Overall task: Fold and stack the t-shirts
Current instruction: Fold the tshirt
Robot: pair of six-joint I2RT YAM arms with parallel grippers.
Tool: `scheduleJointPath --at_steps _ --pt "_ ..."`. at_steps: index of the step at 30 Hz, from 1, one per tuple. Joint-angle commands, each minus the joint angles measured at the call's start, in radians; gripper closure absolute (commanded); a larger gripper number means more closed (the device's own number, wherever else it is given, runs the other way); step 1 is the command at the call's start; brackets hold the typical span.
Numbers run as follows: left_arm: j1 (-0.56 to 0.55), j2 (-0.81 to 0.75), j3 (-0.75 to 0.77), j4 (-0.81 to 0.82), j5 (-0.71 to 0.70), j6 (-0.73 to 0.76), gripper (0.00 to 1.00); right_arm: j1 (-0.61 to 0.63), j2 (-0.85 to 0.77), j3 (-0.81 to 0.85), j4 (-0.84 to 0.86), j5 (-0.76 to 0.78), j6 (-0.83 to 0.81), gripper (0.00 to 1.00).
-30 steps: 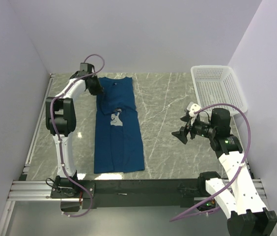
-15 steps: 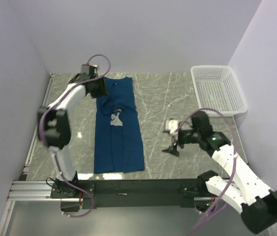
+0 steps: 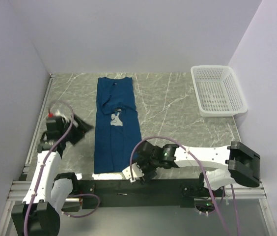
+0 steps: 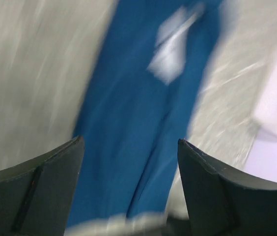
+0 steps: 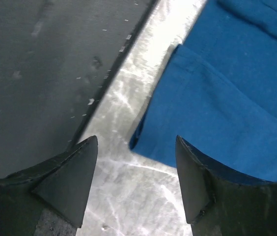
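Top view: dark blue t-shirt (image 3: 118,132), sleeves turned in, laid flat as a long narrow strip on the grey marble-patterned table (image 3: 178,108). White plastic mesh basket (image 3: 218,91) at the far right. Left gripper (image 3: 79,129) is beside the strip. Right gripper (image 3: 133,173) is at its near hem, probably ready for a lengthwise fold. Left wrist view: blurred; jaws wide, empty, white print (image 4: 170,59) beyond. Right wrist view: jaws spread, holding nothing, over the soft hem corner (image 5: 143,140) on glossy stone.

Both arms have white links (image 3: 203,153), black joints (image 3: 244,164), looping purple cables (image 3: 154,139) and dark wedge-shaped tool fingers (image 5: 72,184).
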Motion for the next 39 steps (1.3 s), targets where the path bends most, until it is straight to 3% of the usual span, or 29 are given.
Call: scheduleJointPath --at_steps 1,5,15,20,25,28,34,39 --pt "-0.003 -0.090 -0.094 -0.235 0.052 -0.157 0.19 0.044 0.025 -0.001 0.097 0.161 0.004 0.30" --pt "-0.003 -0.077 -0.081 -0.435 -0.053 -0.193 0.18 0.070 0.077 -0.028 0.167 0.204 0.033 0.31" --pt "-0.074 0.005 -0.047 -0.532 -0.099 -0.226 0.22 0.069 0.154 -0.061 0.233 0.234 0.050 0.43" --pt "-0.278 0.130 -0.058 -0.494 -0.148 -0.320 0.22 0.055 0.177 -0.047 0.221 0.229 0.064 0.66" --pt "-0.345 0.186 -0.062 -0.488 -0.191 -0.361 0.24 0.023 0.162 -0.044 0.215 0.211 0.067 0.90" --pt "-0.371 0.189 -0.087 -0.471 -0.202 -0.397 0.28 0.015 0.150 -0.042 0.207 0.182 0.073 0.97" --pt "-0.407 0.252 -0.124 -0.389 -0.189 -0.440 0.42 -0.003 0.133 -0.027 0.191 0.152 0.080 0.99" --pt "-0.444 0.278 -0.094 -0.431 -0.218 -0.437 0.42 -0.023 0.127 -0.022 0.187 0.129 0.090 1.00"
